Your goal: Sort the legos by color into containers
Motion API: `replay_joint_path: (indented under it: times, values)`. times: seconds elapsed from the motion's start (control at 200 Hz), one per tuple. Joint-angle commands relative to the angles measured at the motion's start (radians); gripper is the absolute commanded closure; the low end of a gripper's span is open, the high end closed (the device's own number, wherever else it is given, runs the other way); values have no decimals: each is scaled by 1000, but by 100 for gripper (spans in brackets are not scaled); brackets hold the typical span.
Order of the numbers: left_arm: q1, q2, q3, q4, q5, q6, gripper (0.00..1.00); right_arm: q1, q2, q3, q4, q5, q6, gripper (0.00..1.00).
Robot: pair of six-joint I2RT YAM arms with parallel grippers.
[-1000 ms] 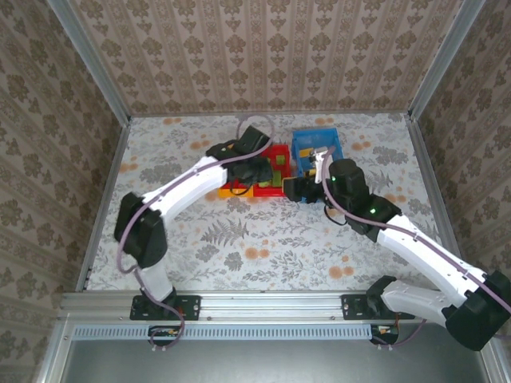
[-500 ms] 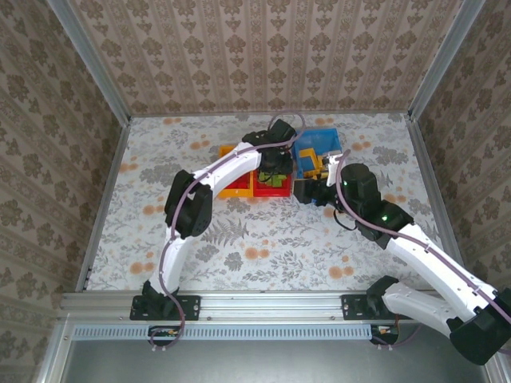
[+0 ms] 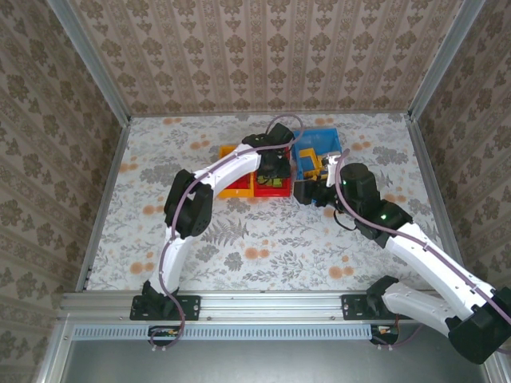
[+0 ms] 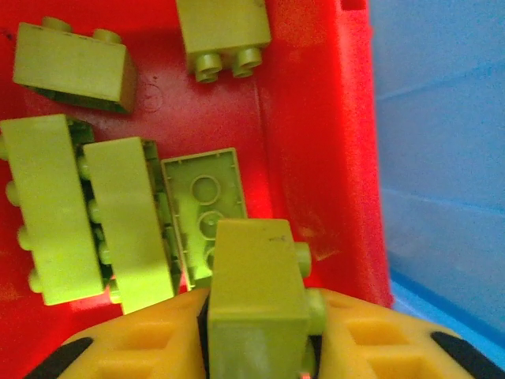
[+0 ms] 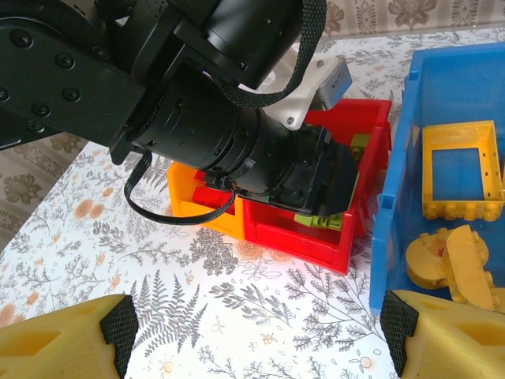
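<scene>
Over the red bin (image 4: 316,118): lime green brick (image 4: 256,284) about to drop.
Your left fingers (image 4: 379,347) have reached over the bin and begun parting around the brick; whether they still pinch it, you cannot tell. 5 lime bricks (image 4: 126,221) already lie below, so the bin is right. Your right fingers (image 5: 63,339) gape wide, empty, beside the blue bin (image 5: 394,181).

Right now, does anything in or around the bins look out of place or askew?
Nothing spilled or damaged. The oddity is colour: the red bin holds lime green bricks, one lying underside up, and the blue bin holds yellow pieces. Another lime green brick sits between the fingers of the left gripper.
</scene>
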State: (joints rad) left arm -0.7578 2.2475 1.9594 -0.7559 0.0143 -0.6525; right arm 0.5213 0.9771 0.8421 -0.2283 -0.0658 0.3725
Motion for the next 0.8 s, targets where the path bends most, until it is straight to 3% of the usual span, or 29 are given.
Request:
replay_joint_path:
  times: [0.0, 0.2, 0.36, 0.425, 0.48, 0.545, 0.62, 0.725, 0.795]
  values:
    - [3, -51, -13, -7, -8, 1, 61, -4, 3, -8, -9, -25, 21, 16]
    - [4, -106, -30, -4, -22, -3, 60, -4, 3, -4, -15, -22, 13, 16]
    - [6, -241, -122, 11, -67, -21, 53, -6, -10, 13, -72, 14, -45, 16]
    - [12, -328, -214, 36, -80, -38, 44, -12, -20, 30, -118, 55, -55, 13]
    - [22, -423, -313, 69, -83, -54, 30, -17, -23, 59, -188, 130, -36, 6]
    - [48, -542, -457, 133, -64, -89, 1, -32, -12, 113, -314, 178, -30, 0]
    - [97, -684, -618, 163, -52, -151, 0, -33, 12, 171, -420, 183, -90, 0]
    - [165, -877, -809, 146, -103, -168, 0, -39, -5, 184, -470, 323, -75, 0]
    - [212, -986, -874, 52, -196, -178, 0, -63, 7, 166, -504, 471, -25, 0]
